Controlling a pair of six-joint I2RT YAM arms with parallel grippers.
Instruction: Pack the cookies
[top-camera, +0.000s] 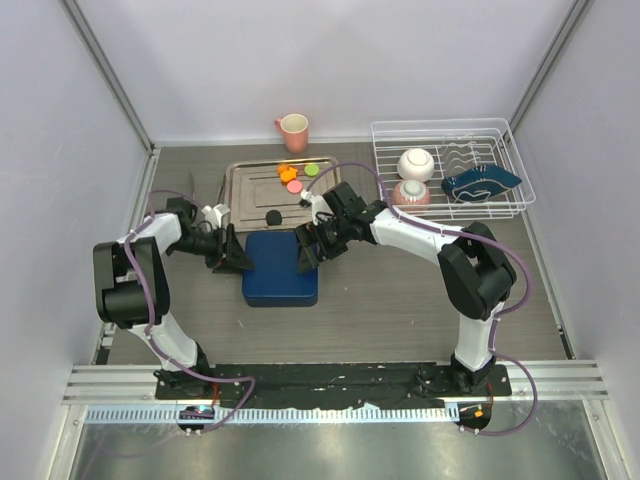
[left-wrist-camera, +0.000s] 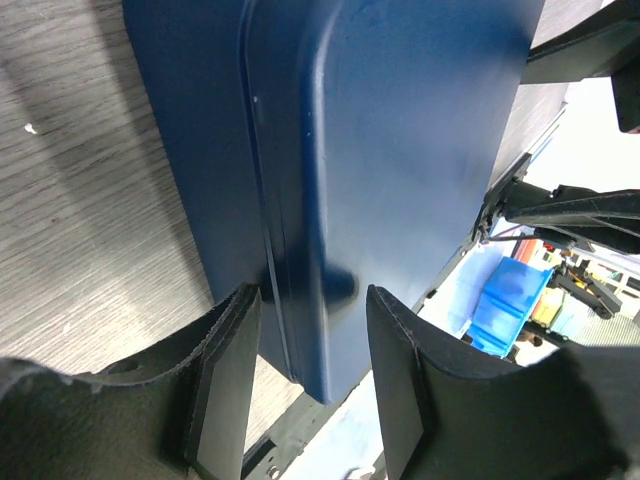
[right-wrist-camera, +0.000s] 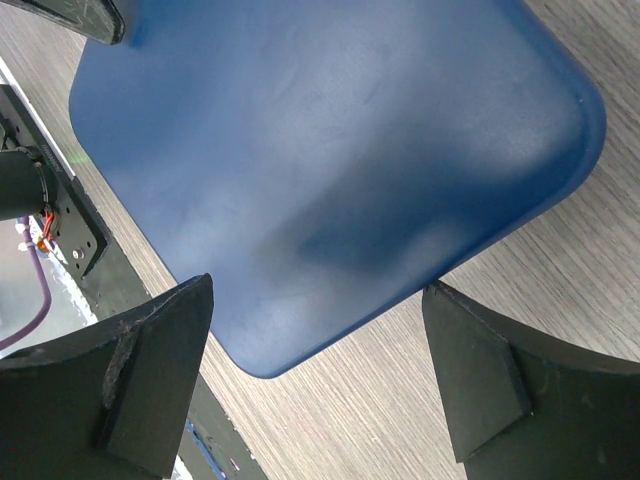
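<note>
The cookies lie on a metal tray (top-camera: 240, 195): orange ones (top-camera: 287, 171), a pink one (top-camera: 294, 186), a green one (top-camera: 312, 169) and a black one (top-camera: 272, 216). A closed dark blue box (top-camera: 280, 270) sits in front of the tray. My left gripper (top-camera: 236, 256) is at the box's left edge. In the left wrist view the left gripper (left-wrist-camera: 310, 385) is open and straddles the box's rim (left-wrist-camera: 300, 250). My right gripper (top-camera: 308, 251) is at the box's right edge. In the right wrist view the right gripper (right-wrist-camera: 315, 370) is wide open over a corner of the box (right-wrist-camera: 330, 150).
A pink mug (top-camera: 293, 131) stands behind the tray. A white wire rack (top-camera: 505, 135) at the back right holds a white bowl (top-camera: 415, 162), a pink bowl (top-camera: 411, 194) and a dark blue dish (top-camera: 482, 181). Walls close in on three sides.
</note>
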